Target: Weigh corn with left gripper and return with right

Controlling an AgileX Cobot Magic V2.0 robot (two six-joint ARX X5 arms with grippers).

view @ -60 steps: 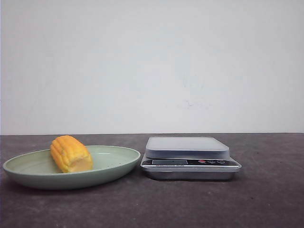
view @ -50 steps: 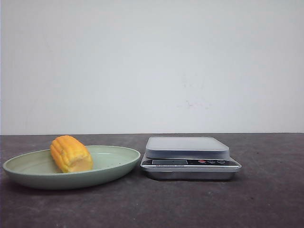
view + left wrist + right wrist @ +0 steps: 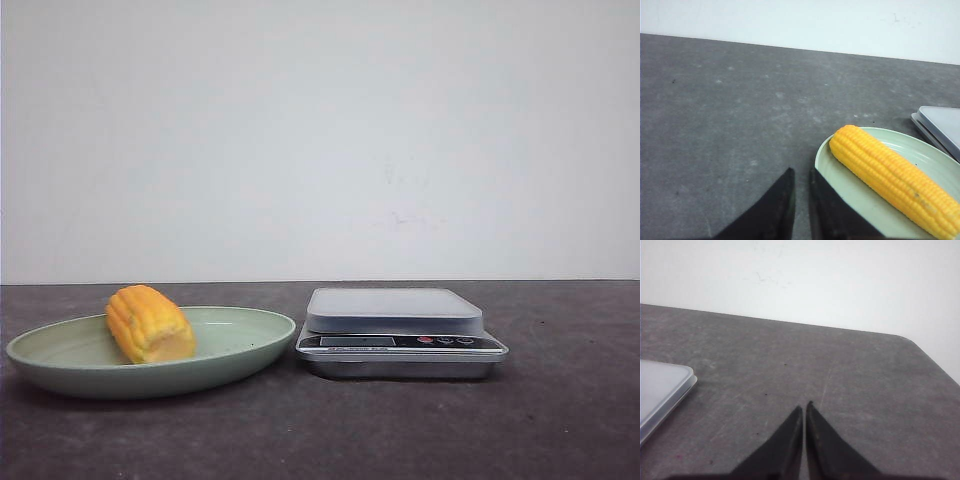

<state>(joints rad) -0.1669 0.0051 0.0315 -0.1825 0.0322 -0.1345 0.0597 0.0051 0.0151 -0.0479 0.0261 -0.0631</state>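
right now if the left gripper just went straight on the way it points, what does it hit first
Probably the bare table. The left gripper, fingers nearly closed, points past the plate rim, so the corn lies off to the side. Depth is unclear; it might graze the rim.

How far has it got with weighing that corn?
Nothing looks done yet. The corn lies in the green plate, and the scale platform is bare. The left gripper hangs beside the plate's rim, fingers nearly together and holding nothing; the right gripper is shut over bare table. Picking up, weighing and returning the corn all remain.
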